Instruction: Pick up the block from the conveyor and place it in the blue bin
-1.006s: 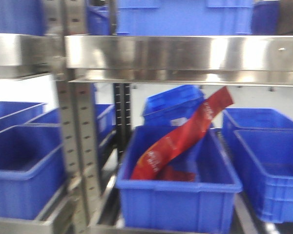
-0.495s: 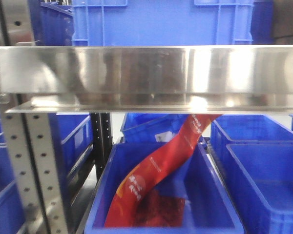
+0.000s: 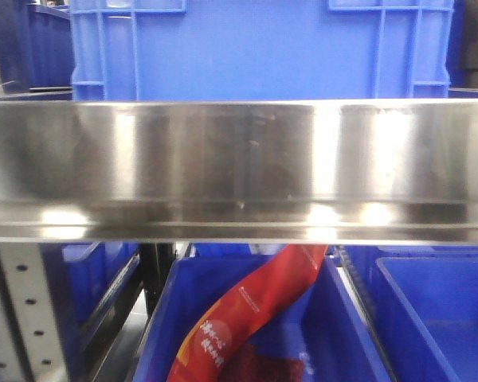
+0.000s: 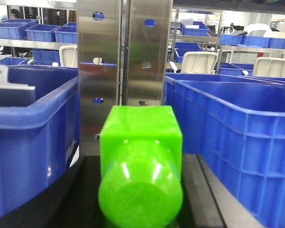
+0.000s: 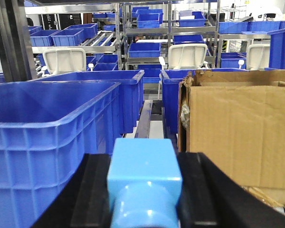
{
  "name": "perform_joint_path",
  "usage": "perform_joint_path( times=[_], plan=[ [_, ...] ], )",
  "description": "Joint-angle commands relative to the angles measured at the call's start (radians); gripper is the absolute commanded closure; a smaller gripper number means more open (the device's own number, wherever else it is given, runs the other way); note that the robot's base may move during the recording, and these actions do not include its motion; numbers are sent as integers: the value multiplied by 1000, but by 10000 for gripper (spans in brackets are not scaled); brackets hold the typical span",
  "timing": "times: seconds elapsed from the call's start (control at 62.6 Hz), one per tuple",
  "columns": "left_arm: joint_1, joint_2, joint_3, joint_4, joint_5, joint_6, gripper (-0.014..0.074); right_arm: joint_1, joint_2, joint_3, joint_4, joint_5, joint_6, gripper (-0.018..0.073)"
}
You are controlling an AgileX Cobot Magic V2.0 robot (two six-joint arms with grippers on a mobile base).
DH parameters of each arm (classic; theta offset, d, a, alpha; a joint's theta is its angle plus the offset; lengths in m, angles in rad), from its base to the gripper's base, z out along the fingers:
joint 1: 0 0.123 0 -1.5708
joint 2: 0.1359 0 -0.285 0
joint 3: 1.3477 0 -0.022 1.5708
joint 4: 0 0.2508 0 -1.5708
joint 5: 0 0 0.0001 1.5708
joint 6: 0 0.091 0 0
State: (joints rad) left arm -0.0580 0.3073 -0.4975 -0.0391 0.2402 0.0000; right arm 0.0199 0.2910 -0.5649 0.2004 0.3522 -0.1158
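Black right gripper [image 5: 143,194] pinches a light-blue plastic block [image 5: 143,164], left gripper [image 4: 140,199] a green plastic block [image 4: 140,137]; apparently mid-carry, so next release over blue plastic bin [image 5: 42,137].

Glossy green block [image 4: 141,142], cube with a round near end; light blue block [image 5: 143,164], same shape, between black fingers [image 5: 92,190].

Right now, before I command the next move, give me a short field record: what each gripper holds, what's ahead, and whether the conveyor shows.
left gripper: shut on green block; steel upright straight ahead
right gripper: shut on light blue block; near blue bin on one side, cardboard box on the other
front view: steel shelf rail across the middle; lower blue bin holds a red packet
conveyor: not in view
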Motion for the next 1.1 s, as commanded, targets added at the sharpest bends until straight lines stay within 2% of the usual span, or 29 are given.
perform_joint_path(
  times=[0.0,1.086],
  plan=[
    [-6,-3,-1,0,-20,0,708,1,-2,-6,1,-23,-6,721],
    [-6,-3,-1,0,-31,0,708,1,-2,-6,1,-23,-6,721]
  ],
)
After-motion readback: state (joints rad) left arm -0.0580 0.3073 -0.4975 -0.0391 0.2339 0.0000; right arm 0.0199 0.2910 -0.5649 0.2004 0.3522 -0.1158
